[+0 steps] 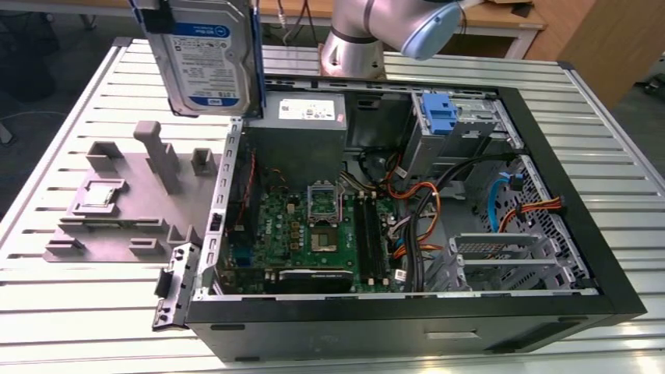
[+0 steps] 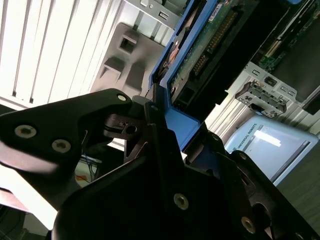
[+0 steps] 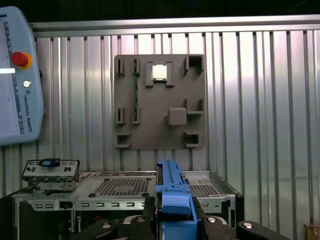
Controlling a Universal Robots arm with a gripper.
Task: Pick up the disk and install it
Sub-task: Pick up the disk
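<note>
The disk (image 1: 205,54), a silver-grey drive with a white-and-blue label in a blue carrier, hangs upright in the air. It is above the far corner of the open computer case (image 1: 582,234), on the exterior view's left. In the second wrist view my gripper (image 2: 167,132) is shut on the disk's blue carrier (image 2: 176,117), and the drive's green circuit side (image 2: 212,30) faces the camera. The first wrist view shows the carrier's blue edge (image 3: 172,192) standing up between my black fingers (image 3: 142,222).
The case lies open on a slatted metal table (image 1: 613,109), with its motherboard (image 1: 317,230) and cables exposed. A bare blue bracket (image 1: 441,117) sits on the drive cage at the back. A grey fixture plate (image 1: 124,202) lies beside the case. The arm's base (image 1: 359,47) stands behind.
</note>
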